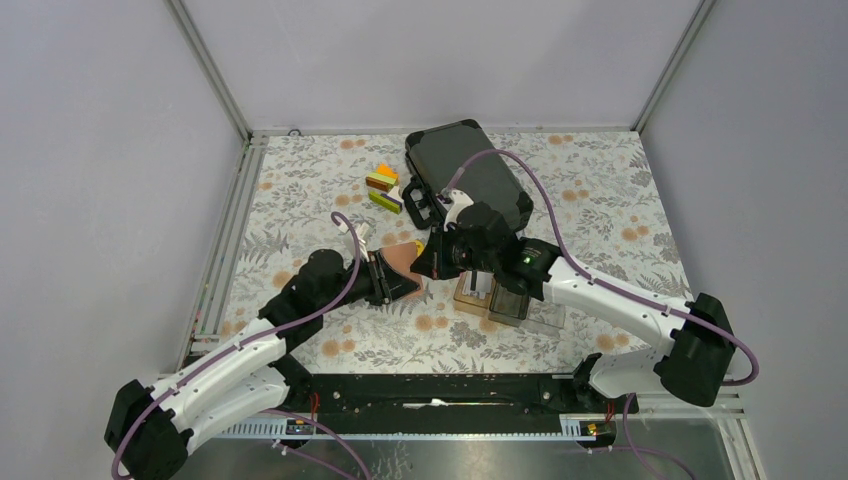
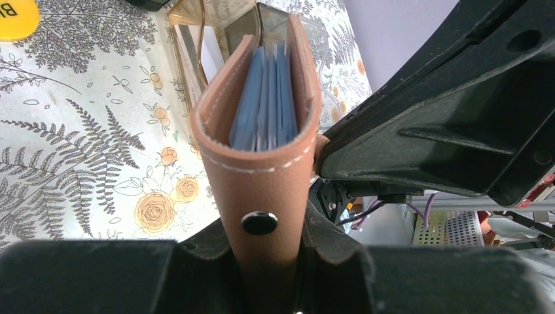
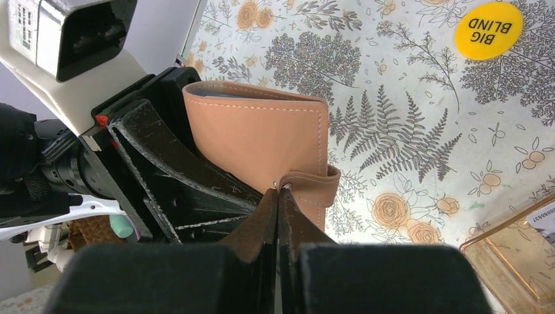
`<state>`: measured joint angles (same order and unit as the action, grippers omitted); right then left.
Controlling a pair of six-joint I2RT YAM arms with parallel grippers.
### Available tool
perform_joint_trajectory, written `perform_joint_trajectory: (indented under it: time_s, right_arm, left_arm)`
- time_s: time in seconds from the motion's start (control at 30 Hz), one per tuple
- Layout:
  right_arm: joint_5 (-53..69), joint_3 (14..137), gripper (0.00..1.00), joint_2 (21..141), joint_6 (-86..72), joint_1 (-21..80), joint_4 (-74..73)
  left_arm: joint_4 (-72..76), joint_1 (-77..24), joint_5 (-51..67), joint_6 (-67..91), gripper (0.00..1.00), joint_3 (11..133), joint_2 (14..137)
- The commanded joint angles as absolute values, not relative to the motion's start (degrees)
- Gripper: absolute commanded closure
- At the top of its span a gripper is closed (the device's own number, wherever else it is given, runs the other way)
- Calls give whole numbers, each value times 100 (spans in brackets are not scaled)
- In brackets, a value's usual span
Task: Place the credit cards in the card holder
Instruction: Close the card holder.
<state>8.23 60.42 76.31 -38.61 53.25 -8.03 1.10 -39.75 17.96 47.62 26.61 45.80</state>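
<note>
Top external view: the left gripper [image 1: 393, 277] and the right gripper [image 1: 428, 262] meet above the middle of the floral table [image 1: 600, 210]. The salmon-pink card holder [image 1: 405, 258] sits between them, off the table surface. A black hard case [image 1: 470, 175] lies at the far side, with coloured blocks [image 1: 383, 188] to its left. A clear tray [image 1: 510, 300] lies just under the right arm.

Left wrist view: the left fingers [image 2: 118, 275] are clamped on the spine end of the card holder [image 2: 262, 176], one on each cover. The holder is seen edge-on, slightly open, with blue-grey pockets [image 2: 265, 98] between its covers. A black snap stud [image 2: 259, 223] sits on the spine. The right gripper touches the holder's right cover. A yellow disc [image 2: 16, 16] lies on the table at upper left.

Right wrist view: the right fingers [image 3: 196, 275] are pressed together on the strap tab [image 3: 314, 186] of the card holder [image 3: 262, 137]. The yellow disc [image 3: 489, 29], printed "BIG BLIND", lies well apart on the table.
</note>
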Motion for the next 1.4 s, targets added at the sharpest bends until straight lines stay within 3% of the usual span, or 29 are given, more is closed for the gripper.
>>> perform_joint_trajectory:
  time_s: [0.0,1.37]
  right_arm:
    - [961,6117,100,7720,-3728,5387,-761]
    - [1335,6477,100,8157,-3548,5467,-588]
  left_arm:
    - [701,-4017,1953,4789,100,2787,4567]
    - [904,-4017,2402,4731,100,2779,4849]
